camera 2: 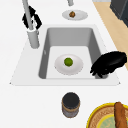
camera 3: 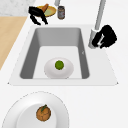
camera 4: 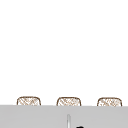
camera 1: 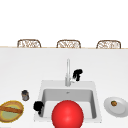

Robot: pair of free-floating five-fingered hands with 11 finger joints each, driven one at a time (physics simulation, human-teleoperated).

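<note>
Front view: my right hand (camera 1: 77, 74) hangs at about 2 o'clock from the base of the faucet (camera 1: 67, 72), just beside it. Its fingers (camera 1: 75, 75) are curled toward the faucet's base, and I cannot tell whether they touch it. My left hand (camera 1: 38, 106) sits at the sink (camera 1: 93, 87) rim's left edge, at 8 o'clock from the basin, fingers hanging down. A red ball (camera 1: 67, 114) covers the basin's near part. On the bench (camera 1: 25, 67) a dark jar (camera 1: 25, 95) stands at 11 o'clock from my left hand, a yellow bowl (camera 1: 11, 111) lies at its 9 o'clock, and a plate (camera 1: 116, 106) lies at 3 o'clock from the sink.

Left side view: my right hand (camera 2: 31, 18) shows behind the faucet's stem, its fingers bent round both sides of it. My left hand (camera 2: 109, 62) hovers over the basin's corner, fingers loosely bent and holding nothing. A white dish (camera 2: 68, 64) with a green fruit (camera 2: 68, 61) lies in the basin near its middle.

Right side view: my right hand (camera 3: 105, 37) is at 3 o'clock from the faucet's base, fingers curled against it. My left hand (camera 3: 37, 14) hangs by the far corner, fingers apart.

Upper view: the faucet's tip (camera 4: 68, 120) rises with my right hand (camera 4: 79, 127) at its 4 o'clock.
</note>
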